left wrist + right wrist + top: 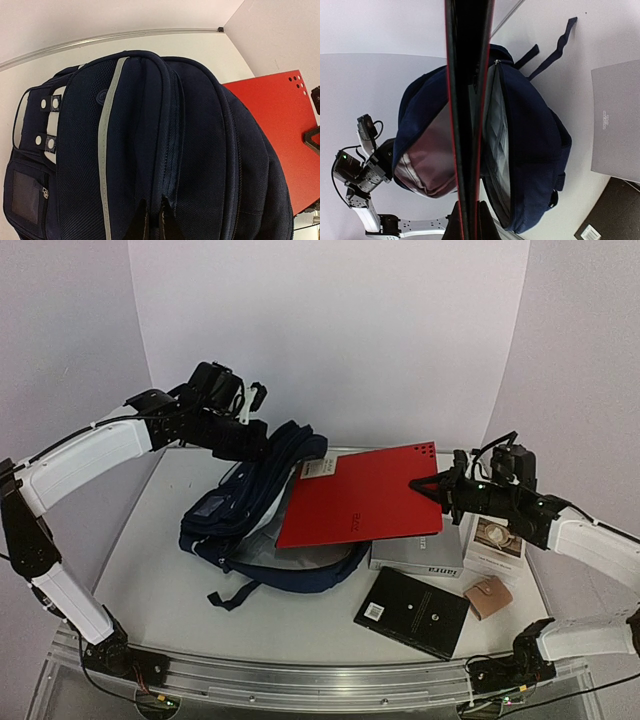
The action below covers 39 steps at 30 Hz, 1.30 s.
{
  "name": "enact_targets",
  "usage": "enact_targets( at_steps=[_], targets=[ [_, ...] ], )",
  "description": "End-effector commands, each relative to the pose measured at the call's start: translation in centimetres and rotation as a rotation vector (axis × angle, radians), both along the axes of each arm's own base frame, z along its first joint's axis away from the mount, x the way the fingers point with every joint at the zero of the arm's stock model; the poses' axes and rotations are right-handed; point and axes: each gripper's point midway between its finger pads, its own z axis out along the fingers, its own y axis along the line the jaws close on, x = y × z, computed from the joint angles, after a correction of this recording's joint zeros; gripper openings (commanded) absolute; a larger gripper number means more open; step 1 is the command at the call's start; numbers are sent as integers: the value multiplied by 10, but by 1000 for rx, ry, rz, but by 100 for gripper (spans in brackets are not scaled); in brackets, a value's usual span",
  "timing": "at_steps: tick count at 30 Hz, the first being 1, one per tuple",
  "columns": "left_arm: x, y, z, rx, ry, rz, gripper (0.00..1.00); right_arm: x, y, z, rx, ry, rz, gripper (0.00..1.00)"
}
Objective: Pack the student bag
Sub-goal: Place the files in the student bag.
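Note:
The student bag (225, 525), a dark navy backpack with a grey-lined open mouth (496, 125), lies at the table's middle left. My left gripper (252, 440) is shut on a fold of fabric at the bag's top (151, 220) and holds it raised. My right gripper (437, 490) is shut on the right edge of a flat red folder (360, 495). The folder is tilted, with its left end over the bag's opening. In the right wrist view the folder (468, 100) appears edge-on between the fingers (487, 225), pointing into the open mouth. The folder (275, 130) also shows beside the bag (150, 125) in the left wrist view.
A grey book (415, 555) lies partly under the folder. A black notebook (412, 612) sits in front of it, with a small tan wallet (487, 597) to its right. A white book lies under the right arm. Loose bag straps (235, 595) trail toward the front.

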Motion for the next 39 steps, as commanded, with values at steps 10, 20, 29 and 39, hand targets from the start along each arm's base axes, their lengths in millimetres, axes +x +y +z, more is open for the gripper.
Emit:
enact_targets(
  at_steps=[10, 20, 29, 39],
  targets=[
    [7, -9, 99, -281, -199, -30, 0, 51, 65, 42, 183, -89, -205, 0],
    [9, 1, 124, -334, -221, -45, 0, 75, 113, -34, 42, 13, -290, 0],
    [7, -10, 128, -339, -208, -131, 0, 89, 153, -67, -55, 72, -375, 0],
    [-3, -24, 145, -364, -255, -252, 0, 93, 172, -125, -68, 223, -500, 0]
  ],
)
